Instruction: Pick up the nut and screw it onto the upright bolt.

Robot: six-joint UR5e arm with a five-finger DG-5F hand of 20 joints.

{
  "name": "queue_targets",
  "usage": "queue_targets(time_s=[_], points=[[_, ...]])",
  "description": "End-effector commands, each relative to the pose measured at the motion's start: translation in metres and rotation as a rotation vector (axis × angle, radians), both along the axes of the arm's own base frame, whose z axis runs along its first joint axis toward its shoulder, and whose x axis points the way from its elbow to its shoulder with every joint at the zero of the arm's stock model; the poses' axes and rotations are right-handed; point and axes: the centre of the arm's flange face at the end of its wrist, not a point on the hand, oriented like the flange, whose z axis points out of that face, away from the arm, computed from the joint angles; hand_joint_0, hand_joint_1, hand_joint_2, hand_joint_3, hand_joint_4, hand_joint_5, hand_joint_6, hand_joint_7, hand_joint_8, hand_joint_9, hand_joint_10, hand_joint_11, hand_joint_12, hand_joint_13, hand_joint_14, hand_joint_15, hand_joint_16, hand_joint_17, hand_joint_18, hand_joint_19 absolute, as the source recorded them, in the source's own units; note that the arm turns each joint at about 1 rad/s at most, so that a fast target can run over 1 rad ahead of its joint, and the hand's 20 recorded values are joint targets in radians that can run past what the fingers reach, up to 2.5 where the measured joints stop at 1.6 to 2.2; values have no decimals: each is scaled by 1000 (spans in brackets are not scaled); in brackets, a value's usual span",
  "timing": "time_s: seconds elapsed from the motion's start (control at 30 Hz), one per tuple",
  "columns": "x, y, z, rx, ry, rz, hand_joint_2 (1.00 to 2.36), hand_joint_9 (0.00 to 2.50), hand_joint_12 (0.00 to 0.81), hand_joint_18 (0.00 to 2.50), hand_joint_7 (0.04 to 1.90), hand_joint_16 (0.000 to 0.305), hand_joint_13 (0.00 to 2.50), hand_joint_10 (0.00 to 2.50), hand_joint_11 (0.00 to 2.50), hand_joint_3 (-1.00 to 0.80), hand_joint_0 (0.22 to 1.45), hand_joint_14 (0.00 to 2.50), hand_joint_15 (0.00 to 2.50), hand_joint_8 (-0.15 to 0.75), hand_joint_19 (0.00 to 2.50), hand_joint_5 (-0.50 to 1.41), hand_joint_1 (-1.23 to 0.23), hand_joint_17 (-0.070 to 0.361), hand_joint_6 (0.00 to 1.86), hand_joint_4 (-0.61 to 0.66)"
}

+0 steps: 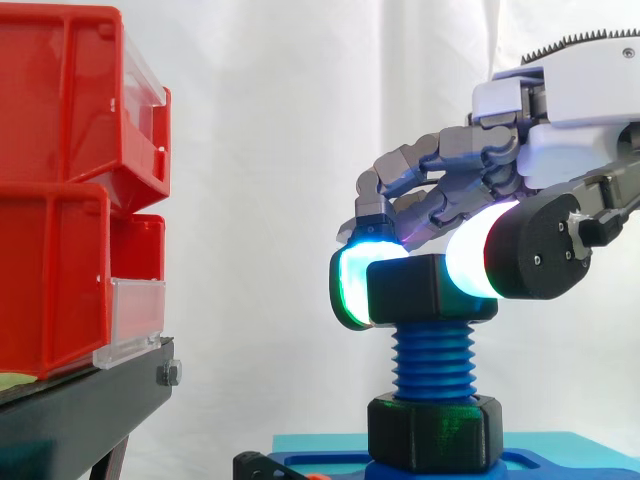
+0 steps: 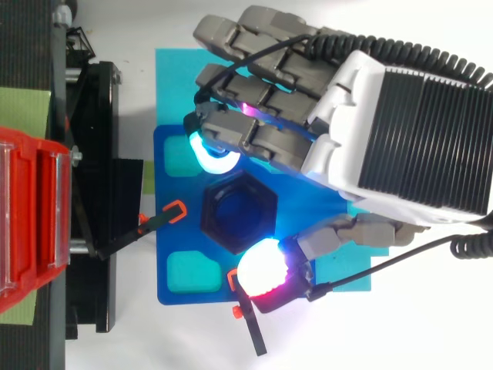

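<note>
A black hexagonal nut sits on the top end of the upright blue threaded bolt. From above, the nut shows the blue bolt end inside its hole. My hand reaches in from the right, with its fingers curled down over the nut. A cyan-green fingertip pad presses the nut's left side and a white-red thumb pad presses its right side. In the top view the hand pinches the nut from both sides. A second, larger black nut sits at the foot of the bolt.
The bolt stands on a blue base plate lying on a light blue mat. Two small orange-and-black clamps hold the plate. Stacked red bins on a black stand lie to the left.
</note>
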Motion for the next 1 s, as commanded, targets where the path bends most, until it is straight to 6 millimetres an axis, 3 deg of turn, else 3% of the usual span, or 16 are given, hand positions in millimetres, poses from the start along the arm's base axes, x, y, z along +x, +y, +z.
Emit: queue_targets(time_s=[0.0,0.97], points=[[0,-3,-1,0,1,-2,1000,482,362,309,1180,46,404,0,0,-500,533,0,0,304,0,-142,-590,102,502,284],[-3,-5,-8,-2,16,4,1000,472,380,294,1140,49,389,0,0,-500,486,0,0,310,0,-157,-574,111,502,280]])
